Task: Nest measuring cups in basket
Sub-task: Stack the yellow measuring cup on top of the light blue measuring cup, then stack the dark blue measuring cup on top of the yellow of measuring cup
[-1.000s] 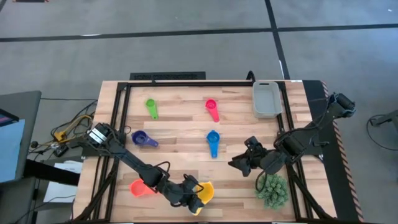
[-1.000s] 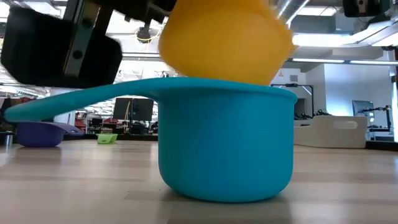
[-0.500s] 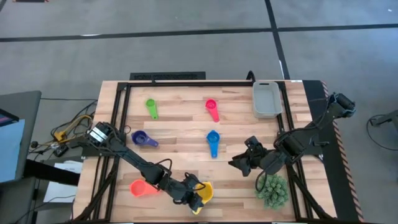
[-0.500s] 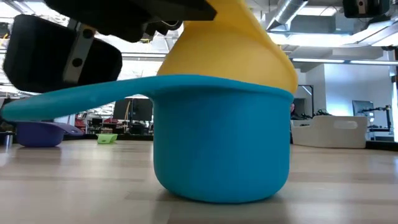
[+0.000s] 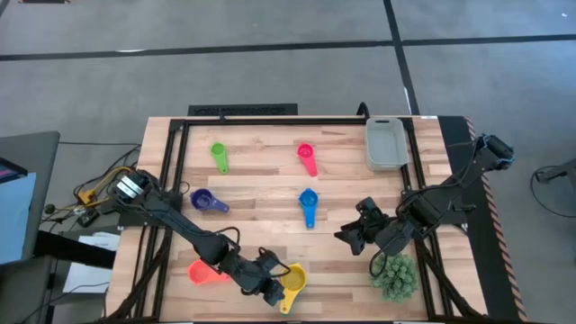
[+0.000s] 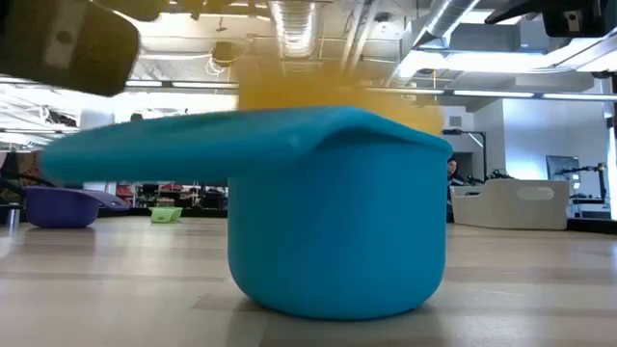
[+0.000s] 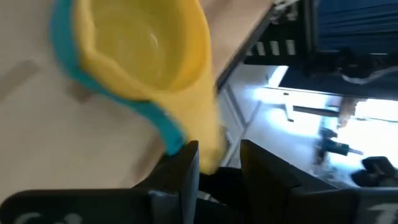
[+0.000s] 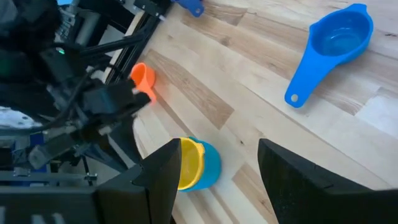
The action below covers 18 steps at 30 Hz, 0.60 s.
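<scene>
Two cups sit nested at the high view's lower centre: yellow cup [image 5: 293, 278] inside light blue cup [image 6: 337, 222]. Left claw [image 5: 270, 288], jaws slightly parted, straddles the yellow handle. Right claw [image 5: 346, 236] gapes empty, right of centre. Basket [image 5: 385, 144] upper right on worktop [image 5: 261, 180].

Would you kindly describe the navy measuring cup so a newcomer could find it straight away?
Start at the wooden table's left side, where the left arm reaches in. The navy measuring cup lies there, below the green cup and above the orange one. It is the only dark purplish-blue cup; the blue cup mid-table is brighter.

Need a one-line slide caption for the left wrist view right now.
Yellow cup nested in the light blue cup, left gripper fingers open by their handles.
</scene>
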Motion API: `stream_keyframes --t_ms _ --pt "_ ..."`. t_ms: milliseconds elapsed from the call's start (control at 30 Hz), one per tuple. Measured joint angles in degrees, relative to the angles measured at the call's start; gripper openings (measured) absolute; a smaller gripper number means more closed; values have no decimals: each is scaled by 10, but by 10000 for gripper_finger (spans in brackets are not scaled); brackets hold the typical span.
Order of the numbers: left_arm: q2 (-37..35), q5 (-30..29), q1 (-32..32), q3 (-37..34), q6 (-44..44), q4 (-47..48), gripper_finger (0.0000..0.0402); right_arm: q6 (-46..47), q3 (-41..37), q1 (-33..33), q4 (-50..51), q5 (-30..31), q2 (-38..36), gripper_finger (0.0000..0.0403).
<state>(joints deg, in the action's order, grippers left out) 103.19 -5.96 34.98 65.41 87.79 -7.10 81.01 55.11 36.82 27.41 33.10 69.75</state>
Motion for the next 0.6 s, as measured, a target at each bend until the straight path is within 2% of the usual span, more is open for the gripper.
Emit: stream_keyframes --t_ms 133,367,500,600 --pt "-23 -5 4 0 0 40 105 0 0 0 1 2 0 235" --pt "-80 -36 -9 0 -3 177 105 -5 0 -10 0 1 0 235" --pt "-142 -55 -35 0 -29 287 105 -34 0 -39 -2 -17 0 235" --pt "-199 -71 -62 0 -48 405 105 -51 0 -70 -6 -50 0 234"
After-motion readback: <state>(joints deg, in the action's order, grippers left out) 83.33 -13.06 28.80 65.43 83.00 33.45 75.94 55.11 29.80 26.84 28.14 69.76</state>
